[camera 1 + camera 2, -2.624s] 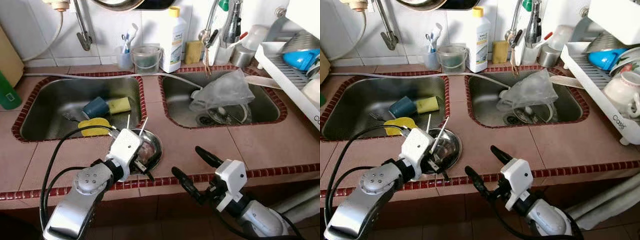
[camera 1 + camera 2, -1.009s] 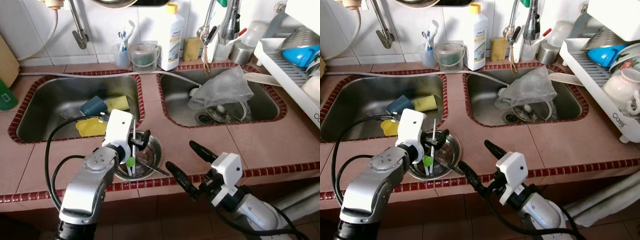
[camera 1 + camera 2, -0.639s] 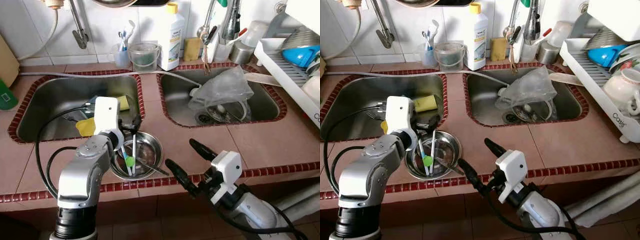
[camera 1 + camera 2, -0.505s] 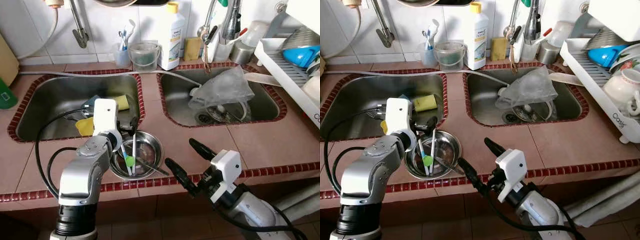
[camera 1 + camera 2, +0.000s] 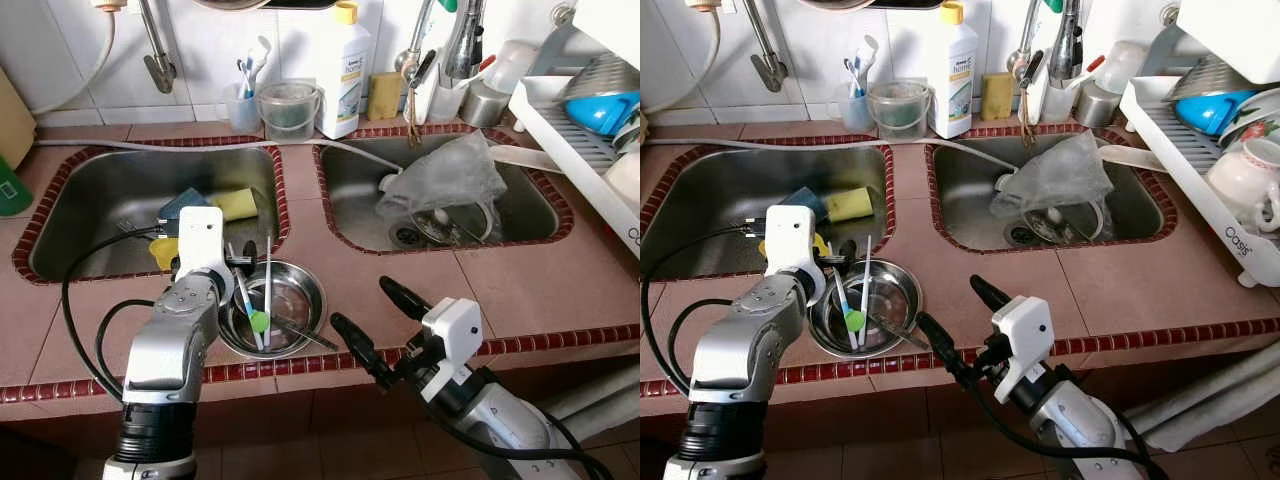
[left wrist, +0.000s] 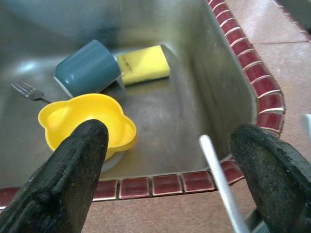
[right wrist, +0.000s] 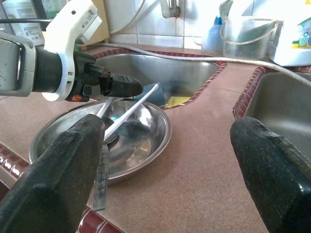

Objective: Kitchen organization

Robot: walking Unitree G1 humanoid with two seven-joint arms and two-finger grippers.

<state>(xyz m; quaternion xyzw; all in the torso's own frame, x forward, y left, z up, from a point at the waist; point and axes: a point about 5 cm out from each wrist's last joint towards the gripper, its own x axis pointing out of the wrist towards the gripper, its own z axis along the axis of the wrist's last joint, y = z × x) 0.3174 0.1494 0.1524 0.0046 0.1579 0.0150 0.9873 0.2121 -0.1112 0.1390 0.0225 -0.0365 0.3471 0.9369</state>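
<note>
A steel bowl (image 5: 310,290) sits on the tiled counter between the two sinks. In it lie thin white utensils (image 5: 267,285), one with a green piece (image 5: 259,321), and a metal spoon. My left gripper (image 5: 238,262) is open and holds nothing, hovering at the bowl's left rim beside the left sink. Its wrist view looks into that sink at a yellow bowl (image 6: 82,121), a blue cup (image 6: 87,68), a yellow sponge (image 6: 143,63) and a fork (image 6: 26,90). My right gripper (image 5: 365,307) is open too, low at the counter's front edge, right of the steel bowl (image 7: 146,141).
A crumpled clear plastic bag (image 5: 445,180) lies in the right sink over a pot lid. Along the back wall stand a detergent bottle (image 5: 342,70), a toothbrush cup (image 5: 240,100) and a clear container (image 5: 290,110). A white dish rack (image 5: 575,130) holds dishes at the right.
The left gripper brought the utensils down into the steel bowl, let them go, and drew back left toward the sink. The right arm has barely moved.
</note>
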